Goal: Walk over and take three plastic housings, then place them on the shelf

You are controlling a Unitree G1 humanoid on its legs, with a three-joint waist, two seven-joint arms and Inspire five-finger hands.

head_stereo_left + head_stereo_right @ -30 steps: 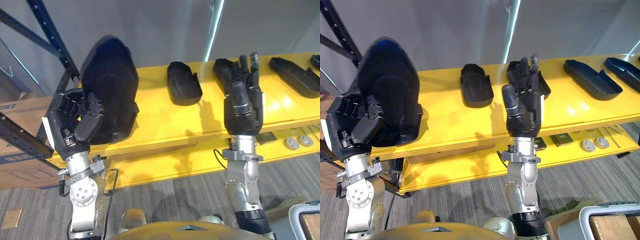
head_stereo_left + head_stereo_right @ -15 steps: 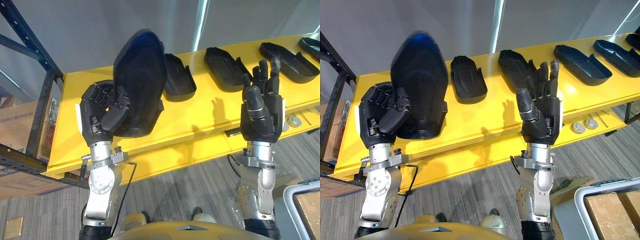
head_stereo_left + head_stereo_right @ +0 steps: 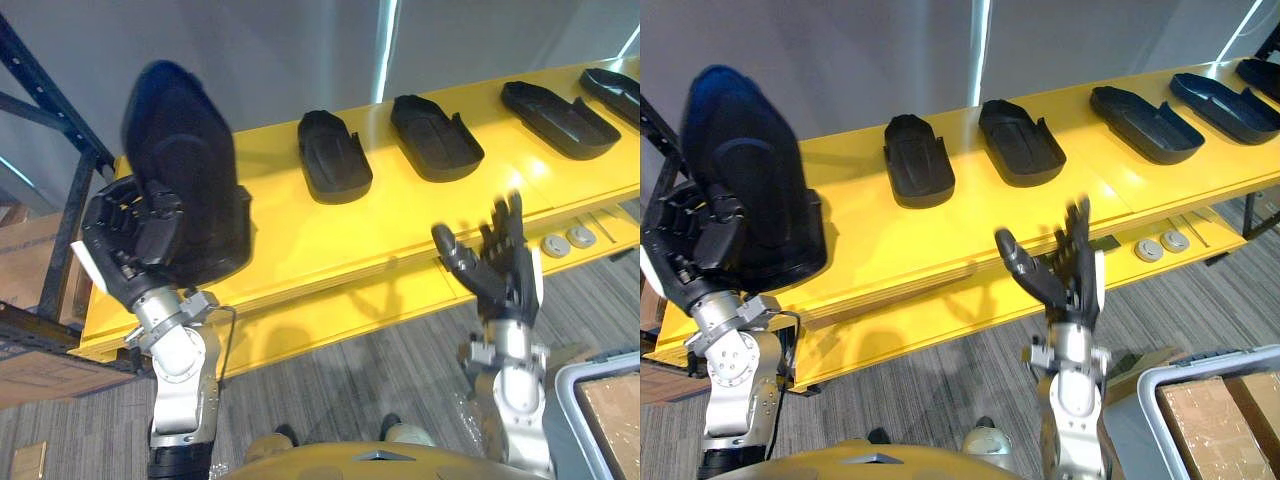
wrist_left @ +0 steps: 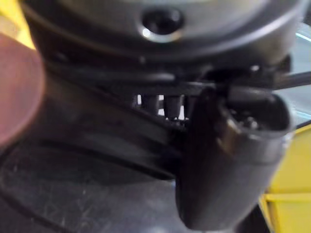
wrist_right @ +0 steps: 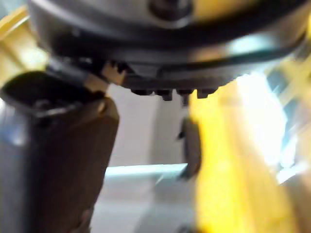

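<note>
My left hand [image 3: 130, 245] is shut on a large black plastic housing [image 3: 185, 190], holding it upright over the left end of the yellow shelf [image 3: 300, 235]. The same housing [image 3: 745, 185] shows at the left of the right eye view, and it fills the space past my thumb [image 4: 228, 160] in the left wrist view. Two black housings [image 3: 335, 155] [image 3: 435, 135] lie flat on the shelf's middle, with three more [image 3: 560, 115] [image 3: 615, 85] toward its right end. My right hand [image 3: 500, 265] is open, fingers straight, low in front of the shelf edge, holding nothing.
A dark blue rack upright [image 3: 55, 100] stands at the shelf's left end, with cardboard boxes [image 3: 30, 290] below it. Two round grey discs [image 3: 567, 240] lie on a lower yellow level. A grey bin with a cardboard box [image 3: 1210, 410] sits on the floor at the lower right.
My right hand has dropped lower and tilted, away from the shelf top. The camera has shifted, so the shelf and housings sit differently. The left hand keeps the housing, now further left.
</note>
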